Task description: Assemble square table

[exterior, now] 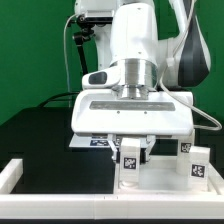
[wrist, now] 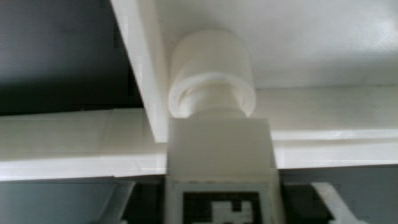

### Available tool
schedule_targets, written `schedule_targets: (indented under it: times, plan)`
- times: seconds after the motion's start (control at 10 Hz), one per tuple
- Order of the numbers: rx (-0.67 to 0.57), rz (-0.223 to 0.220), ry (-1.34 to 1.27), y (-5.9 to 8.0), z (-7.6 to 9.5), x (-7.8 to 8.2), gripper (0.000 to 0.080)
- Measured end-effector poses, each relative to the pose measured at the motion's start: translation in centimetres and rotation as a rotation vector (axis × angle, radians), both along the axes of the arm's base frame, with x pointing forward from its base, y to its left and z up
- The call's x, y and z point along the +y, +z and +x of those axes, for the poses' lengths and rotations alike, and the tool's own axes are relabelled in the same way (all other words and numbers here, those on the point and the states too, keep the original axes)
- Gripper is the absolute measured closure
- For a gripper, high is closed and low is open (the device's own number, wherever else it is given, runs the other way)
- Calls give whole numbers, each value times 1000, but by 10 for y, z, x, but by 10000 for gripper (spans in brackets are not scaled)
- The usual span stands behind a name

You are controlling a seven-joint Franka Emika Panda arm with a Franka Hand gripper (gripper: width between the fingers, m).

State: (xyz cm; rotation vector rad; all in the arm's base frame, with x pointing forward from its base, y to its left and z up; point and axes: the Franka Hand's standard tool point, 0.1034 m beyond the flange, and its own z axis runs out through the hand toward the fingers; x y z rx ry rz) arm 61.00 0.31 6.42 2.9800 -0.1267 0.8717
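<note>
The leg (wrist: 217,150) between my jaws reads as white plastic, smooth, with a slight sheen; its tag looks matt printed paper. The square panel (exterior: 135,112) below my jaws is smooth white plastic. The table (exterior: 40,125) beneath the panel is matt black.

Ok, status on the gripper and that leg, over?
Gripper down low, closed on a white table leg. Leg upright, tag facing out. Second leg stands apart at the exterior view's right. Nothing in the way.
</note>
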Motion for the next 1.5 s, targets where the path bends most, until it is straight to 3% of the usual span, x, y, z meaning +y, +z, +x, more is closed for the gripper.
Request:
schedule_targets:
  times: [0.1,0.2,0.3,1.0,1.2,1.4,1.5]
  plan:
    - [5,2,1,-1,-1,0,500]
    - [5,2,1,-1,-1,0,315]
    - [5,2,1,-1,-1,0,189]
    - [7,3,1,-1,-1,0,151]
    - [111,58,7,10,3,3,151]
    - [187,96,3,9,5,0,151]
    - [282,137,4,2,0,5,151]
